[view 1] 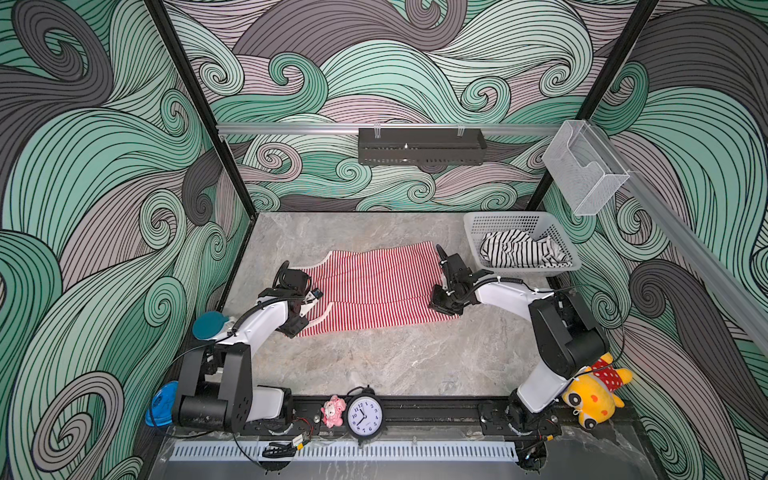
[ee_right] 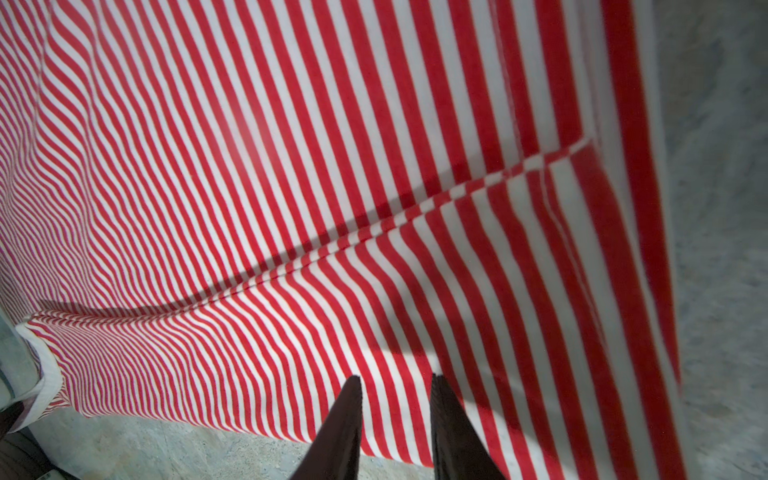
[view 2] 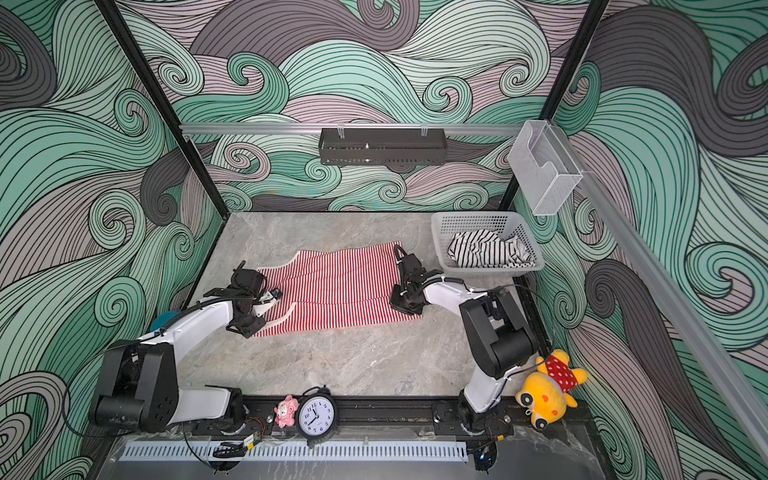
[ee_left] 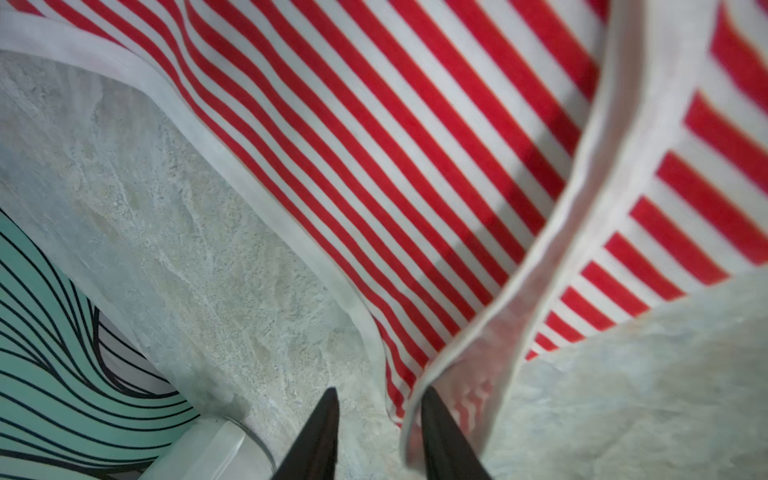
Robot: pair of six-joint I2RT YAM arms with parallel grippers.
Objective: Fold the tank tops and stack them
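Basket [view 1: 478, 232] rt rear; front tabletop [view 1: 395, 361] free

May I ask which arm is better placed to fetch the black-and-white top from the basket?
Probably right: the right gripper works beside the basket holding the black-and-white tank top; the left gripper is across the red-and-white tank top.

The grey, marble-veined surface [view 1: 374, 365] carried two things directly. A red-and-white striped tank top [view 1: 374, 282] lay spread across its middle in both top views, with the white-trimmed straps toward the left and the hem toward the right. A long edge ran along its length where the near strip lay over the rest. A white perforated basket [view 1: 473, 232] stood on the far right corner, near the hem end but apart from it.
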